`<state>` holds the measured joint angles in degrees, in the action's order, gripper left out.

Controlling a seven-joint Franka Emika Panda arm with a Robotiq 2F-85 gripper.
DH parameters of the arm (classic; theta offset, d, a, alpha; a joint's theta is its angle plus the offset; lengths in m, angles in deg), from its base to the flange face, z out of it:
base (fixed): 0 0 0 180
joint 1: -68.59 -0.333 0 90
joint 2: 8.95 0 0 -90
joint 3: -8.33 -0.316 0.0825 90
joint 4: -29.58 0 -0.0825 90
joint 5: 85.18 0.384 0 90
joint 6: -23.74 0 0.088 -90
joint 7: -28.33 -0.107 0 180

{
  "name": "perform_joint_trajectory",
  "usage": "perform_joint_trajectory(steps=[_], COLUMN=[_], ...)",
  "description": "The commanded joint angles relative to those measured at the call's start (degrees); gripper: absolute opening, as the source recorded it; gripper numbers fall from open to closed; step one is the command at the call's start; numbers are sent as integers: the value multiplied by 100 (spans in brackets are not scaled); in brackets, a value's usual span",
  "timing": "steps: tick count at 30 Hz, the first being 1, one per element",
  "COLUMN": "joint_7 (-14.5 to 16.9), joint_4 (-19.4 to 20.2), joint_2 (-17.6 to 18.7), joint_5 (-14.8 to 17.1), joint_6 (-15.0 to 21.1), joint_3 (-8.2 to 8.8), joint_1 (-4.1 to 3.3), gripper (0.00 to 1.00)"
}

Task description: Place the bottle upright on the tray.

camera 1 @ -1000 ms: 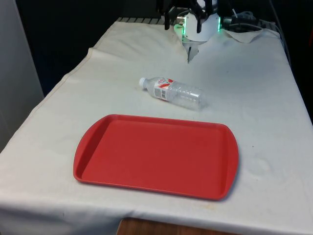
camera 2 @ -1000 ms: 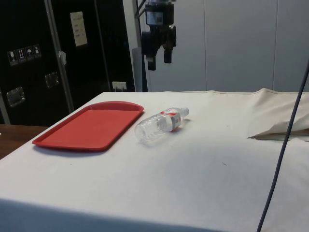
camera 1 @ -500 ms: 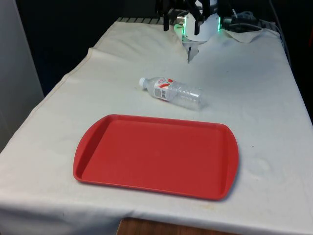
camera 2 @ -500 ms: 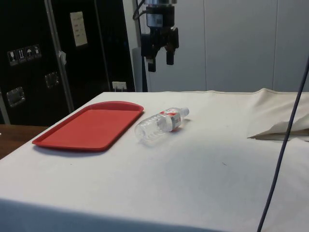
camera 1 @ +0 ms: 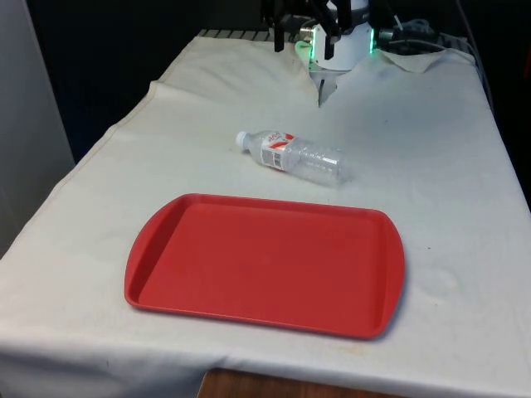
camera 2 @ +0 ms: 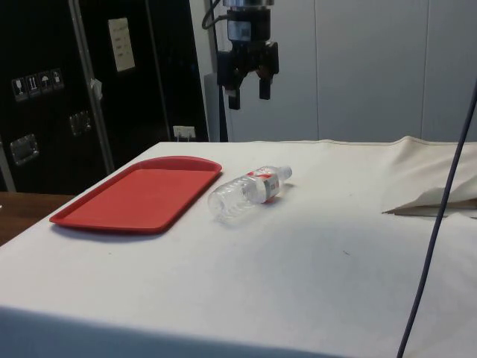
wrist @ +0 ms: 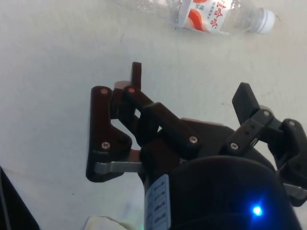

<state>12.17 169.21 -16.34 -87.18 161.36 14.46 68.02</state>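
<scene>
A clear plastic bottle [camera 1: 290, 157] with a white cap and a red-and-white label lies on its side on the white cloth, just beyond the far edge of the red tray [camera 1: 265, 261]. In the side view the bottle [camera 2: 247, 192] rests beside the tray [camera 2: 138, 195], cap pointing away from it. My gripper [camera 2: 248, 95] hangs high above the bottle, open, with nothing between its fingers. From the front, the gripper [camera 1: 304, 37] is at the table's far end. The wrist view has the bottle [wrist: 211, 12] beyond the spread fingertips of the gripper [wrist: 191, 81].
A raised fold in the cloth [camera 1: 323, 87] lies at the table's far end, seen again as a fold [camera 2: 432, 198] in the side view. A dark cable [camera 2: 436, 224] hangs across the side view's right part. Bare cloth surrounds tray and bottle.
The gripper has turned slightly high above the table, its fingers a little further apart in the side view. Bottle and tray have not moved.
</scene>
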Motion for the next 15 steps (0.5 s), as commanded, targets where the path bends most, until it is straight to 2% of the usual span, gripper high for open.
perform_joint_trajectory(steps=[1, 11, 12, 15], joint_7=[-86, -338, -298, -407], joint_4=[11, 29, 6, 34], joint_2=[6, 40, 23, 63], joint_5=[-11, 6, 6, 11], joint_6=[63, 103, 11, 120], joint_3=[0, 11, 11, 17], joint_1=[11, 11, 0, 11], gripper=[100, 100, 100, 100])
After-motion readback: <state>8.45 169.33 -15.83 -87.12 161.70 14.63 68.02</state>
